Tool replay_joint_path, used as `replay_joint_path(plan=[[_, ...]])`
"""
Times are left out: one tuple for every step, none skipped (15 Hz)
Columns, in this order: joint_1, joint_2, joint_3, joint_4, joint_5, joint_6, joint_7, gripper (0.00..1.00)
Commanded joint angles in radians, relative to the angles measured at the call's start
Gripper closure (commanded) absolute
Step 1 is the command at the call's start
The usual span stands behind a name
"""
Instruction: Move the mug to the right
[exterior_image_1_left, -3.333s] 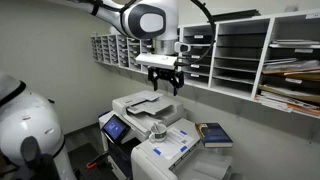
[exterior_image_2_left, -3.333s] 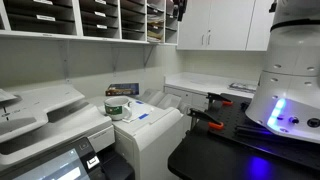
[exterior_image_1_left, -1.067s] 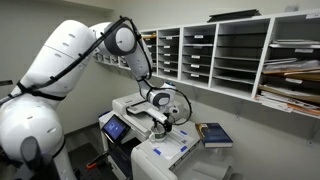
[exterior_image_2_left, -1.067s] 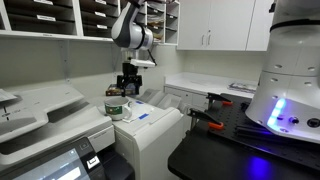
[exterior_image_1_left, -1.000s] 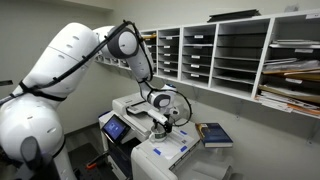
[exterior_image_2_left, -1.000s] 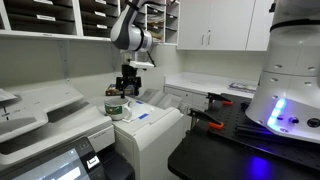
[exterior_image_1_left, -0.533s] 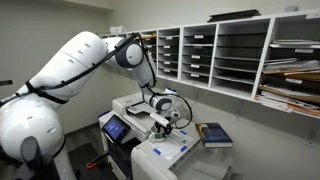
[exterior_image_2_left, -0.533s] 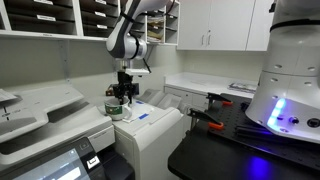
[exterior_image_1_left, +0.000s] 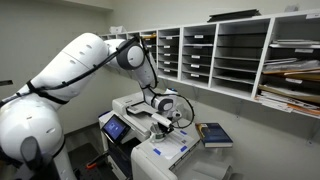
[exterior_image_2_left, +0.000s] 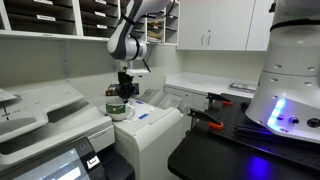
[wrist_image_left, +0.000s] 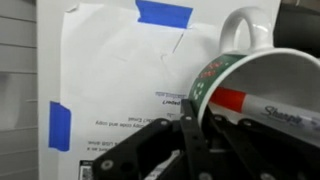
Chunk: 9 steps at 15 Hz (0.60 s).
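- End effector (exterior_image_2_left: 124, 96) down low, right over the mug (exterior_image_2_left: 118, 110), touching or just above its rim in that exterior view.
- Wrist view: the dark fingers (wrist_image_left: 172, 150) draw into a narrow line at the near-left rim of the mug (wrist_image_left: 250, 70). Clamped on the wall or merely beside it, I cannot tell.
- Mug upright on the counter (exterior_image_2_left: 150, 130), which is the flat top of a white printer. It is pale with a green and red band, and its handle points to the near left.
- Inside it lies a marker (wrist_image_left: 272, 116) with a red section.
- Right of the mug is a printed sheet (wrist_image_left: 110, 80), fixed with blue tape (wrist_image_left: 165, 12).
- A blue-covered book (exterior_image_1_left: 214, 133) lies further right, well apart from the end effector (exterior_image_1_left: 161, 121).
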<state>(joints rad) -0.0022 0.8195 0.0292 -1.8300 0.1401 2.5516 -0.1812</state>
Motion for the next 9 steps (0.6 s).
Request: replay_joint_path(plan=[[-0.016, 0.014, 0.02, 0.027, -0.016, -0.005, 0.035, 0.98], [-0.018, 0.015, 0.023, 0.027, -0.01, 0.002, 0.038, 0.97], [-0.015, 0.015, 0.021, 0.026, -0.007, 0.014, 0.051, 0.97], [-0.014, 0.016, 0.021, 0.026, -0.005, 0.022, 0.06, 0.97], [-0.012, 0.019, 0.021, 0.027, -0.003, 0.031, 0.07, 0.97], [-0.034, -0.018, 0.018, 0.02, 0.002, 0.002, 0.07, 0.97], [-0.035, -0.021, 0.009, 0.023, -0.002, 0.013, 0.078, 0.97], [-0.042, -0.026, -0.001, 0.034, -0.003, 0.013, 0.087, 0.97], [-0.06, -0.021, 0.001, 0.054, 0.002, 0.011, 0.079, 0.97]])
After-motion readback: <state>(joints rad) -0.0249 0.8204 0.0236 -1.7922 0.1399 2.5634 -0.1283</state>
